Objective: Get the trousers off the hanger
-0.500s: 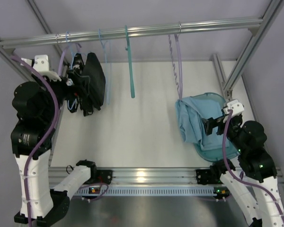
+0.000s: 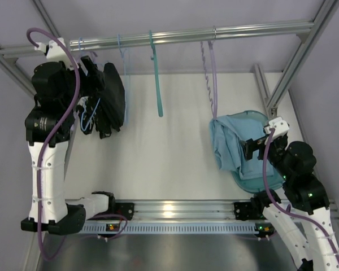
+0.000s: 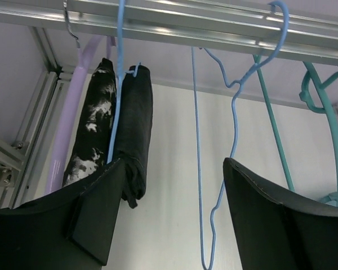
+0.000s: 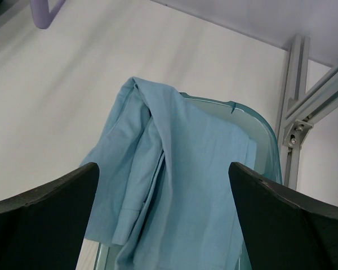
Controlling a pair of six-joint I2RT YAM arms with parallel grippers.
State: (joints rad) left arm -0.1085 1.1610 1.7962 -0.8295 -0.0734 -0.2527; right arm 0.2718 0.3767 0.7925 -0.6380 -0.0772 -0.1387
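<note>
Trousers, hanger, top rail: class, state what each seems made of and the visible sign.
The trousers: woven fabric, perhaps cotton, matte black; soft folds, no sheen. The hanger: probably plastic or coated wire, smooth pale blue; thin and evenly coloured. The rail: metal, likely aluminium, satin silver; straight grooved profile with highlights.

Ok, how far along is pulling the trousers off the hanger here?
Done: nothing yet; the trousers hang on the hanger at the rail. In hand: the left gripper is up at them, jaws open, holding nothing. The right gripper hovers open over the light-blue cloth. Left: grip the trousers, slide them off the hanger.
</note>
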